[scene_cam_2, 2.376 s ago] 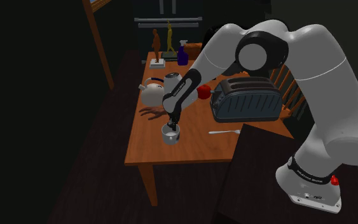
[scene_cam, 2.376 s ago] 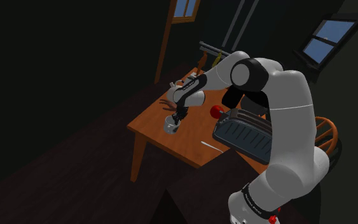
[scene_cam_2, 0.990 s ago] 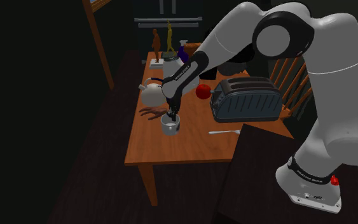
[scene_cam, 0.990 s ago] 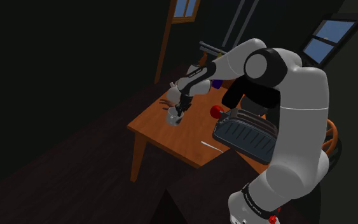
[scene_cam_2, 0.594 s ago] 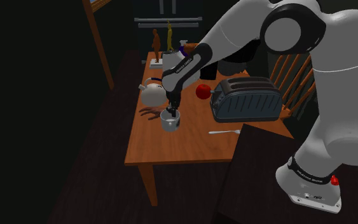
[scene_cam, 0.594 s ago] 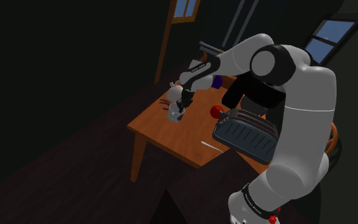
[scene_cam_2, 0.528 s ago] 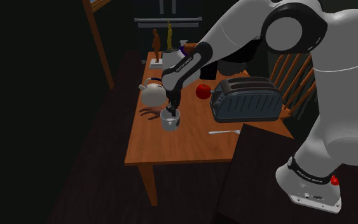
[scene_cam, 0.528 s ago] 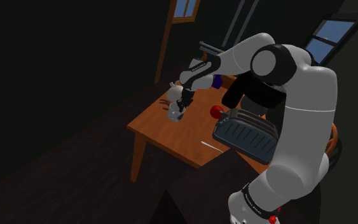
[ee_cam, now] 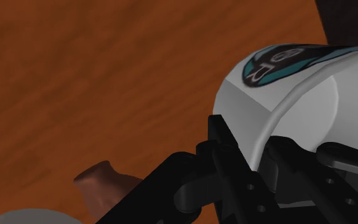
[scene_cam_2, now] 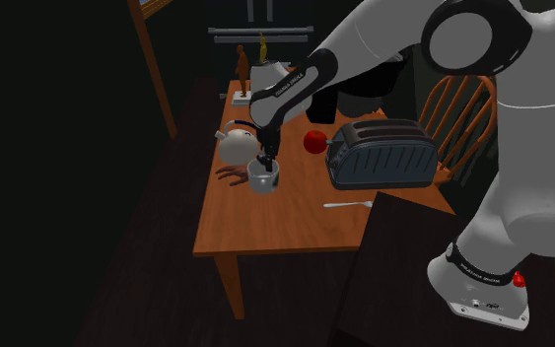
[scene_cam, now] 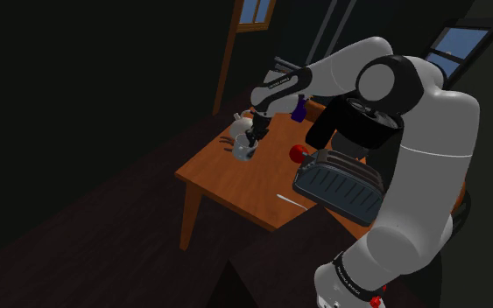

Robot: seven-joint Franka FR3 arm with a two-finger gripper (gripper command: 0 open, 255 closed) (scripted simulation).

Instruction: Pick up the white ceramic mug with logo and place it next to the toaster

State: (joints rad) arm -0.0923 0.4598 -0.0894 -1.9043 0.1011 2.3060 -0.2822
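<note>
The white mug [scene_cam_2: 263, 178] with a teal logo [ee_cam: 279, 62] hangs just above the wooden table [scene_cam_2: 265, 229], near the edge on the second exterior view's left. My black gripper [scene_cam_2: 265, 161] comes down onto it from above and is shut on its rim. In the wrist view the gripper [ee_cam: 266, 156] clasps the mug's wall [ee_cam: 298, 108], one finger [ee_cam: 225, 153] on the outside. In the shoulder view the mug [scene_cam: 244, 150] hangs under the gripper [scene_cam: 251, 137]. The dark toaster [scene_cam_2: 381, 153] stands on the table's other side, toward the stand.
A red apple [scene_cam_2: 313, 141] lies between mug and toaster. A white kettle [scene_cam_2: 234, 146] and a brown hand-shaped object [scene_cam_2: 228, 173] sit close behind the mug. A piece of cutlery [scene_cam_2: 349, 205] lies in front of the toaster. Figurines [scene_cam_2: 242, 69] stand at the far end, a wooden chair [scene_cam_2: 452, 118] behind the toaster.
The arm has risen and drawn back toward the kettle, lifting the mug off the table. The grip on the rim has stayed the same.
</note>
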